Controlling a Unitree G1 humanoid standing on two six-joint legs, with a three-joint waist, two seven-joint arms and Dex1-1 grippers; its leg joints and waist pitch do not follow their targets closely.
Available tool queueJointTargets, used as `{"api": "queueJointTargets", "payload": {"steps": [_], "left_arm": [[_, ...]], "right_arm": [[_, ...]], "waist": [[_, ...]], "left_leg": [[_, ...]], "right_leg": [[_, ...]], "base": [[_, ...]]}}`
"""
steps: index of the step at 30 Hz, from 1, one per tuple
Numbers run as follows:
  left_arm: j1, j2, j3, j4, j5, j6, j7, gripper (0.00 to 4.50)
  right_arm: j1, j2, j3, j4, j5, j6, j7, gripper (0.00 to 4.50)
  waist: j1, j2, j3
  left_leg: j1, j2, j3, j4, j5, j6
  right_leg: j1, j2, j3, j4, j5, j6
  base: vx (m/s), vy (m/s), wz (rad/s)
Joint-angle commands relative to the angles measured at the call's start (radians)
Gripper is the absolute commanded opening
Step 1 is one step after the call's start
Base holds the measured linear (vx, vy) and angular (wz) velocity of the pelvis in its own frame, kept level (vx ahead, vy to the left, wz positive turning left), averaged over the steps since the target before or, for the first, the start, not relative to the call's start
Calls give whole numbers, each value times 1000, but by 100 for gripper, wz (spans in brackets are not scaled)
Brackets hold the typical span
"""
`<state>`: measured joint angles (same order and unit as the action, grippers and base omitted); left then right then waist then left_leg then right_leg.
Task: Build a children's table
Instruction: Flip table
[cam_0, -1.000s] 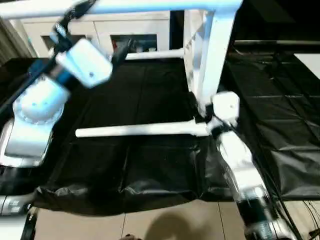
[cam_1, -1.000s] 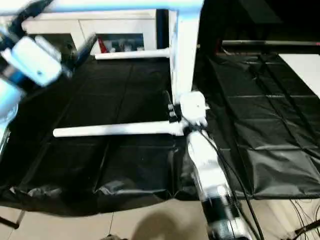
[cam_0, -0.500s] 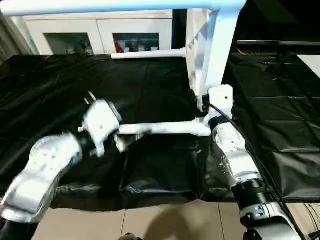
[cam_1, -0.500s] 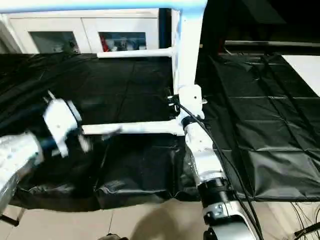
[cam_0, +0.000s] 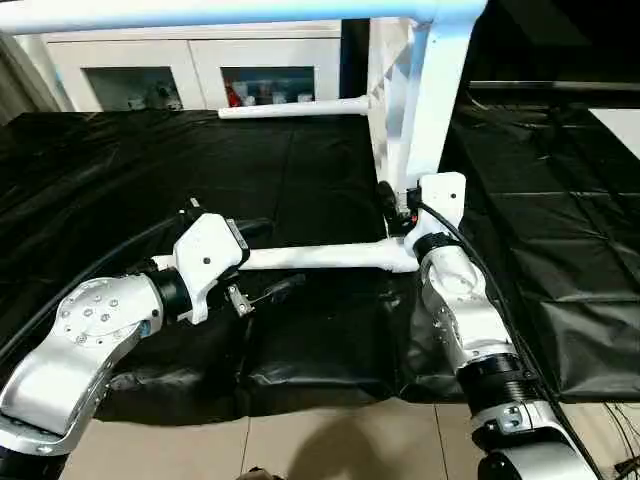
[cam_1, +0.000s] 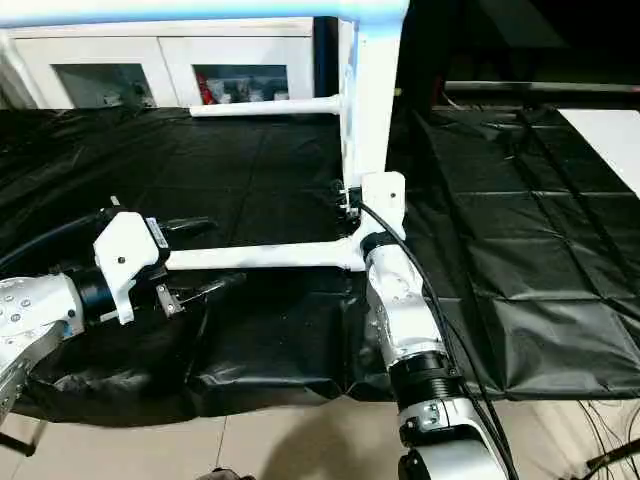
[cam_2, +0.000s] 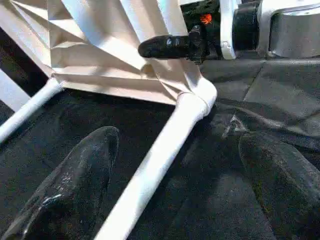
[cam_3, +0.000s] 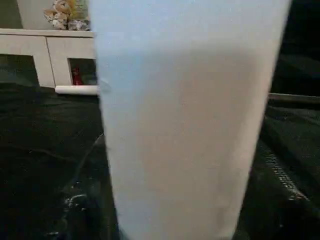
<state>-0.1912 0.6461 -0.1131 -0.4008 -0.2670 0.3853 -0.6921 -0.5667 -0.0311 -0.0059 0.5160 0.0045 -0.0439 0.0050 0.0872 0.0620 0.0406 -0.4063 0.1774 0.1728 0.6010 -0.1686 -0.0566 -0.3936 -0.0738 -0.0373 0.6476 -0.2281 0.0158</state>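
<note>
Your children's table stands on its side on the black-sheeted bench, its top upright on one edge and its legs running out level toward your left. The lowest leg lies just above the sheet. Your left end effector sits at the free end of that leg with its black fingers spread wide, one on each side of the tube; whether they touch it you cannot tell from these views. Your right end effector is pressed in at the bottom corner of the table top, where the lowest leg enters its socket; one black finger lies against the ribbed underside, but you cannot tell whether that end effector is spread or pinching the edge. A second leg juts out level farther back. Behind the bench stands a white cabinet with glass doors. The sheet bunches in folds at the near edge, below both arms.
</note>
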Motion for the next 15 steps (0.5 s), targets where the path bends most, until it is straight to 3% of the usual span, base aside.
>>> {"api": "queueJointTargets", "payload": {"steps": [1, 10, 15], "left_arm": [[2, 7, 11, -29, 2, 18, 1, 429], [2, 3, 4, -51, 3, 46, 8, 429], [2, 7, 0, -57, 11, 55, 8, 429]], "right_arm": [[-29, 3, -8, 17, 5, 13, -3, 273], [-45, 3, -12, 53, -12, 25, -35, 215], [-49, -4, -11, 64, -26, 16, -48, 194]], "waist": [[1, -2, -63], [1, -5, -64], [0, -5, -62]], "left_leg": [[28, 33, -13, -69, -199, -28], [25, 30, -12, -67, -169, -23], [27, 31, -12, -68, -189, -27]], "right_leg": [[31, -48, 35, -72, -63, -162], [33, -47, 34, -69, -44, -159], [31, -46, 34, -73, -69, -155]], "base": [[0, 0, 0], [0, 0, 0], [0, 0, 0]]}}
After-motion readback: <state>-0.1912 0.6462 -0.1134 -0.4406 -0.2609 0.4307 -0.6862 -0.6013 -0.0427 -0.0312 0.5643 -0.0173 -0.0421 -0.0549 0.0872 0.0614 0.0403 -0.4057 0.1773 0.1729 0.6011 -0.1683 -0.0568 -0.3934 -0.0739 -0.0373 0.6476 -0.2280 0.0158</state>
